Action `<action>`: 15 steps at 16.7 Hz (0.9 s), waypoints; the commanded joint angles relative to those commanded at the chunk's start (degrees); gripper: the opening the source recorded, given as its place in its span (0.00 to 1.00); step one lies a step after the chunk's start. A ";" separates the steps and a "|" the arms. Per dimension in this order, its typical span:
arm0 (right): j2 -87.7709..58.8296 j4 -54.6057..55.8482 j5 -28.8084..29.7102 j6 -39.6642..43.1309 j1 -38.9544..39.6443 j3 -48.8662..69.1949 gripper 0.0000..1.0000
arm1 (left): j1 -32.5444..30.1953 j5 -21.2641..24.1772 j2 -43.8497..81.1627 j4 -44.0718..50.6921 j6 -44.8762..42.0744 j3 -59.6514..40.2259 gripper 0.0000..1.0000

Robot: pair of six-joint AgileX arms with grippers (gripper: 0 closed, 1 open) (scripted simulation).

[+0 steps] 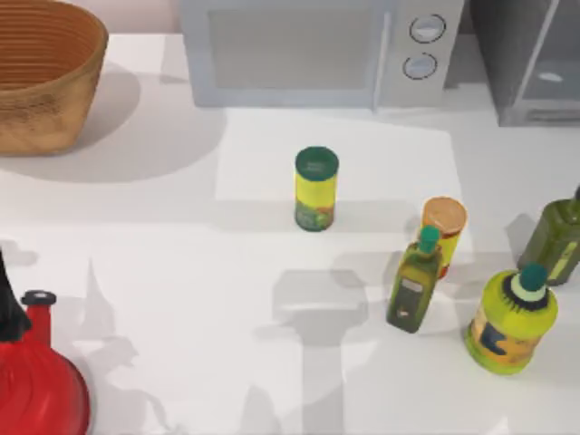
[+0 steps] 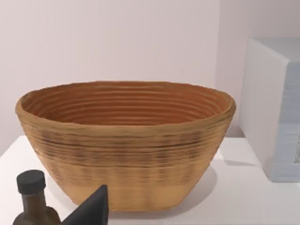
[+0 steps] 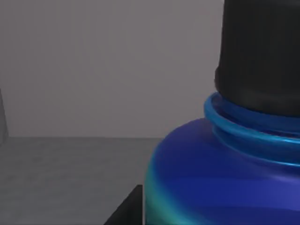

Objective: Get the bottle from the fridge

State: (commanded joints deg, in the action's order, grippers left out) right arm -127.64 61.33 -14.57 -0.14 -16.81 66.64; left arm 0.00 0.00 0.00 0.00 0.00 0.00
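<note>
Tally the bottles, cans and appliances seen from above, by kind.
Bottles: 3 (olive bottle, yellow-green bottle, dark green bottle)
Cans: 2 (green-lidded can, orange-lidded can)
Appliances: 2 (microwave, fridge)
Total: 7

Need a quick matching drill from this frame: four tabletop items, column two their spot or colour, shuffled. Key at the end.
Column one:
1. basket
2. microwave
3. fridge
4. bottle

Column two:
A. back right corner of the top view
B. blue shoulders, black cap, close up in the right wrist view
C. woven brown, back left corner
D. light grey, two round knobs, back centre

Pairs: 1-C, 2-D, 3-A, 4-B
</note>
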 joint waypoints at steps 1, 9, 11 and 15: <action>0.79 -0.86 -0.04 -0.02 0.03 0.12 0.00 | 0.00 0.00 0.00 0.00 0.00 0.00 1.00; 4.55 -5.42 -0.11 -0.14 0.00 0.71 0.00 | 0.00 0.00 0.00 0.00 0.00 0.00 1.00; 5.26 -5.05 -0.40 -0.12 -0.07 -0.22 0.00 | 0.00 0.00 0.00 0.00 0.00 0.00 1.00; 10.47 -1.56 -2.08 -0.07 -1.49 -8.55 0.00 | 0.00 0.00 0.00 0.00 0.00 0.00 1.00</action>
State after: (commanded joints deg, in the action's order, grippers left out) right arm -117.17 59.77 -16.64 -0.21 -18.30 58.09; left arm 0.00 0.00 0.00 0.00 0.00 0.00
